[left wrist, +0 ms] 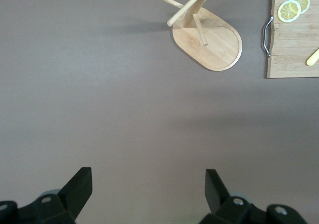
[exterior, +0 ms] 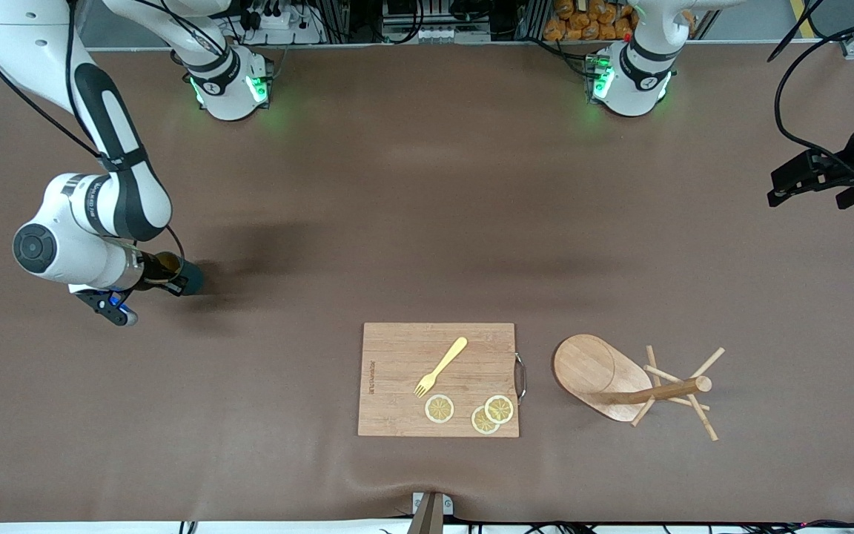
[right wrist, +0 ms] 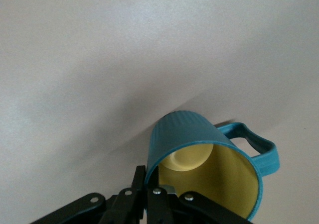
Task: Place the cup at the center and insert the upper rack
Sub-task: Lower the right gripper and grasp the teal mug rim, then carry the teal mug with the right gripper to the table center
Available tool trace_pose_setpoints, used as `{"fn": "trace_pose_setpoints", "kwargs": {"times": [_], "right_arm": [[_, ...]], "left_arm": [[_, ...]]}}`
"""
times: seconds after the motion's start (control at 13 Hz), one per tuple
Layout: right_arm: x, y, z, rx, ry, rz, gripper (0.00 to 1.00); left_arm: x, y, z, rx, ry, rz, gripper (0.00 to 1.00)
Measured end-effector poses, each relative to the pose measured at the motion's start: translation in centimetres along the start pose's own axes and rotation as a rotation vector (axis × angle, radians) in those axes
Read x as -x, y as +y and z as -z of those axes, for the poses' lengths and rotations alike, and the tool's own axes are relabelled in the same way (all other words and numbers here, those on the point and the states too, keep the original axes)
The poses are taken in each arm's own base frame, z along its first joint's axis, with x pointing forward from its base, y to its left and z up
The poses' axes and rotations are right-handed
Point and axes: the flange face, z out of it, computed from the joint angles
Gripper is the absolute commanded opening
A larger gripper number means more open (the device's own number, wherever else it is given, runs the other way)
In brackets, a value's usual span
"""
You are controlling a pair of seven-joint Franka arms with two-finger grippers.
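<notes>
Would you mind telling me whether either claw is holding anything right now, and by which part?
The right claw holds the cup by its rim, one finger inside and one outside the wall. The left claw is open and empty, waiting over bare table.

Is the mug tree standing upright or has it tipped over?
Upright. In the left wrist view the upper rack has its oval base flat on the table, with the post and pegs rising toward the camera. It stands beside the cutting board.

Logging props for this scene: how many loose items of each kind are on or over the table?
Cup, held in the right gripper: 1
Mug tree: 1
Cutting board: 1
Fork: 1
Lemon slices: 3
Total: 7
The left gripper waits open, holding nothing.
</notes>
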Motion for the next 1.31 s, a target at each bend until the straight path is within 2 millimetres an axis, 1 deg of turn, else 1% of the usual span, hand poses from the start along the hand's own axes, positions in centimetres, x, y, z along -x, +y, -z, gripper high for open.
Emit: {"fn": "trace_pose_setpoints", "kwargs": {"times": [0.15,0.23,0.46,0.54,0.62,0.77,0.85,0.92,1.08,1.15,1.23,1.31], "right_arm": [[0.8,-1.2,1.1,0.002,-0.006,0.024,0.0],[1.4,-2.0,2.2,0.002,-0.008,0.042,0.0],[4.1,-5.2,6.5,0.004,-0.016,0.051,0.0],[5.4,-6.8,8.2,0.014,-0.029,0.03,0.0],[7.0,-8.8,10.1,0.027,-0.04,0.002,0.0],[11.1,-13.7,14.1,0.045,-0.039,-0.048,0.0],[13.4,-16.2,15.7,0.044,-0.029,-0.065,0.0],[15.8,-18.5,16.8,0.036,-0.016,-0.078,0.0],[21.1,-23.0,18.1,-0.002,-0.013,-0.125,0.0],[23.4,-24.8,18.6,-0.023,-0.019,-0.165,0.0],[25.3,-26.5,18.9,-0.038,-0.021,-0.209,0.0],[26.9,-28.2,18.7,-0.051,-0.019,-0.245,0.0]], "left_arm": [[0.0,0.0,0.0,0.0,0.0,0.0,1.0],[0.0,0.0,0.0,0.0,0.0,0.0,1.0],[0.0,0.0,0.0,0.0,0.001,0.001,1.0],[0.0,-0.1,0.0,0.0,0.001,0.001,1.0],[0.0,-0.2,0.0,0.0,0.001,0.003,1.0],[0.0,-0.4,0.1,0.0,0.001,0.007,1.0],[0.0,-0.5,0.1,0.0,0.002,0.009,1.0],[0.0,-0.6,0.1,0.0,0.002,0.011,1.0],[0.0,-0.7,0.1,0.0,0.003,0.013,1.0],[0.0,-0.7,0.1,0.0,0.003,0.013,1.0],[0.0,-0.8,0.1,0.0,0.003,0.014,1.0],[0.0,-0.8,0.1,0.0,0.003,0.015,1.0]]}}
